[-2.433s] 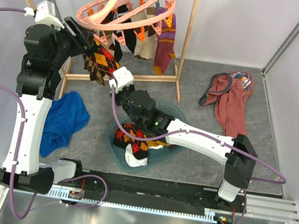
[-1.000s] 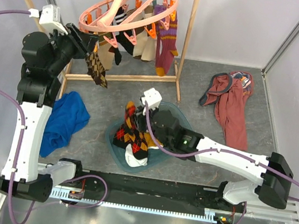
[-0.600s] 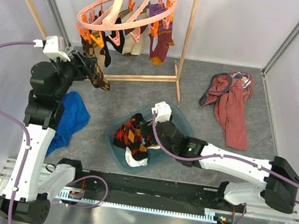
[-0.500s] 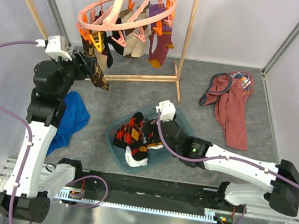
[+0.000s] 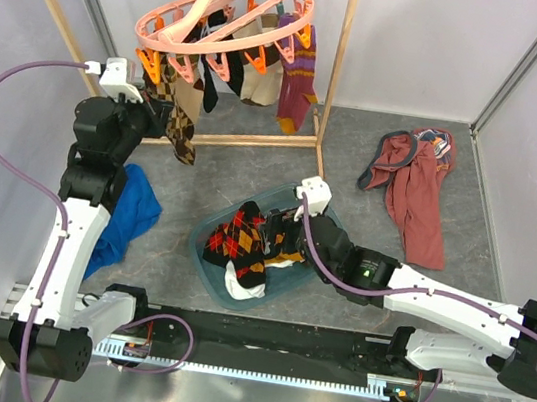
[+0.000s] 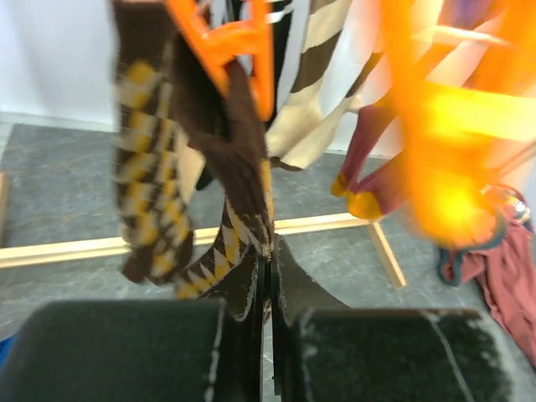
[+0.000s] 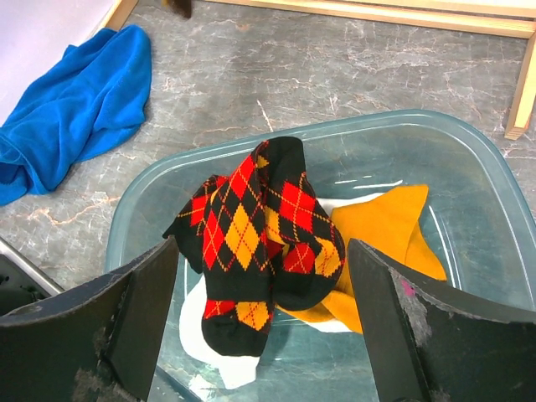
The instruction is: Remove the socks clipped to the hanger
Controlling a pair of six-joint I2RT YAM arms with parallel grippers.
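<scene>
The salmon-pink hanger (image 5: pixel 205 5) hangs from the rack's bar with several socks clipped to it. Among them are a purple striped sock (image 5: pixel 298 74) and a beige one (image 5: pixel 261 84). My left gripper (image 5: pixel 167 123) (image 6: pixel 270 255) is shut on the lower edge of a brown and yellow argyle sock (image 5: pixel 183 138) (image 6: pixel 239 167), which hangs from an orange clip (image 6: pixel 239 46). My right gripper (image 5: pixel 276 234) (image 7: pixel 261 247) stands open above the bin, holding nothing. Below it lie red-black-yellow argyle socks (image 7: pixel 251 226) (image 5: pixel 238 237), a mustard sock (image 7: pixel 377 226) and a white one (image 7: pixel 205 335).
The clear blue-green bin (image 5: pixel 320 209) (image 7: pixel 469 151) sits on the floor between the arms. A blue cloth (image 5: pixel 120 214) (image 7: pixel 75 109) lies at the left, a maroon garment (image 5: pixel 413 182) (image 6: pixel 502 268) at the right. The wooden rack frame (image 5: pixel 340 70) surrounds the hanger.
My right gripper let the red argyle sock drop into the bin, opened wide and drew back right. My left gripper dropped lower, opened, then shut on the brown argyle sock.
</scene>
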